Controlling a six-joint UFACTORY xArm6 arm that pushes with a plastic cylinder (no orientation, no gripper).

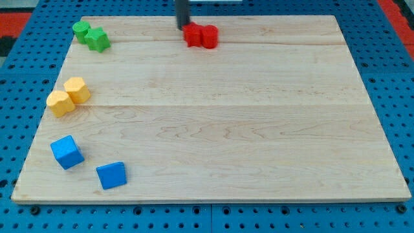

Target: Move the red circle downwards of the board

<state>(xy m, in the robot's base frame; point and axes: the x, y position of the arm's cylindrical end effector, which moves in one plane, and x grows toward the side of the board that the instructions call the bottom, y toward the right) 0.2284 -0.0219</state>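
Two red blocks sit touching near the board's top edge, a little left of centre. The right one is the red circle point(209, 36), a short cylinder. The left one is a red block point(193, 35) with an uneven outline, star-like. My tip point(182, 27) is the lower end of the dark rod coming down from the view's top. It stands just above and left of the left red block, at or very near its upper left corner. The red circle lies on the far side of that block from the tip.
A green circle point(81, 29) and green star point(98, 39) sit at the top left corner. Two yellow blocks point(77, 88) point(60, 103) lie at the left edge. Two blue blocks point(66, 152) point(111, 175) lie at the bottom left. The wooden board point(259, 129) rests on a blue perforated table.
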